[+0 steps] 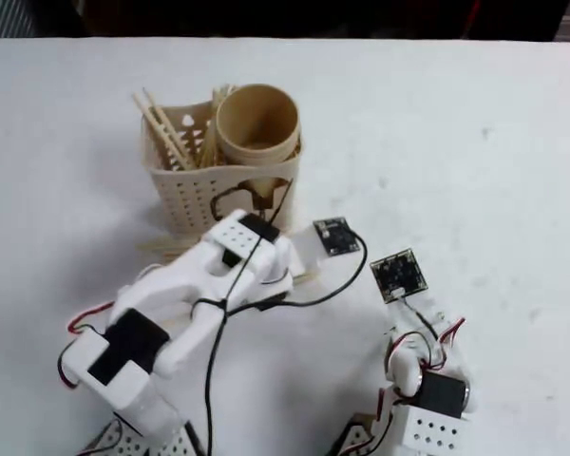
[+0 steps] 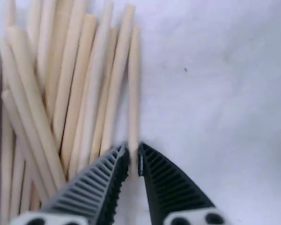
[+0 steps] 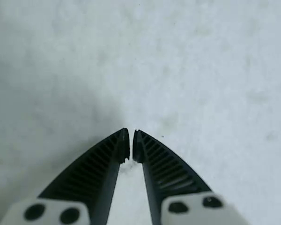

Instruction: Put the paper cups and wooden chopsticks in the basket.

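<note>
High view: the basket (image 1: 195, 195) stands upright on the table (image 1: 475, 114). A paper cup (image 1: 257, 122) is already sitting in it, and a few basket chopsticks (image 1: 166, 128) poke out right beside the cup. The left arm (image 1: 161, 318) is stretched out low, with its wrist hard up against the near wall of the basket. The right arm (image 1: 426, 389) sits folded back, well apart from the basket.

Left wrist view: the left gripper (image 2: 133, 153) is pinched down on the outermost chopstick (image 2: 133, 84) of the pile of wooden chopsticks (image 2: 70, 93), which lies flat on the table. Here's what worries me. The hold is right at the very fingertips and looks to be near one end of the stick, so on a lift it could droop, pivot or just slip out. The next stick over is touching it too, so it might get dragged along or roll away. And with the wrist this tight to the basket, a long stick swinging up could catch the wall and tip the whole thing, cup included.

Right wrist view: the right gripper (image 3: 131, 143) hangs over bare table, closed down to a thin slit with nothing between the jaws. No trouble there imo.
</note>
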Tool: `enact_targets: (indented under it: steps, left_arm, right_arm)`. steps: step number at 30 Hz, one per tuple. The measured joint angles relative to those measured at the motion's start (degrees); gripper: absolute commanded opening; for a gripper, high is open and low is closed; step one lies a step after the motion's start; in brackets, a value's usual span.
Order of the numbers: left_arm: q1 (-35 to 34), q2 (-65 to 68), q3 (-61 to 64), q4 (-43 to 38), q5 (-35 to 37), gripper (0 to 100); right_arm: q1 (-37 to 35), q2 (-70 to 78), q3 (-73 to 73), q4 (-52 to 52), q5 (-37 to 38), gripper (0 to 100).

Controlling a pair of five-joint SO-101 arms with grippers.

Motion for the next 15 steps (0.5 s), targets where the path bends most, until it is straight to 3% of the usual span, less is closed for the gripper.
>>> enact_targets:
  steps: [8, 15]
  left_arm:
    - [0.5, -0.2, 0.6, 0.0, -0.4, 2]
    - [3.3, -11.2, 8.4, 0.0, -0.5, 2]
  right_arm:
    - [0.0, 0.0, 0.0, 0.0, 0.0, 3.3]
    - [0.0, 0.0, 0.0, 0.0, 0.0, 3.3]
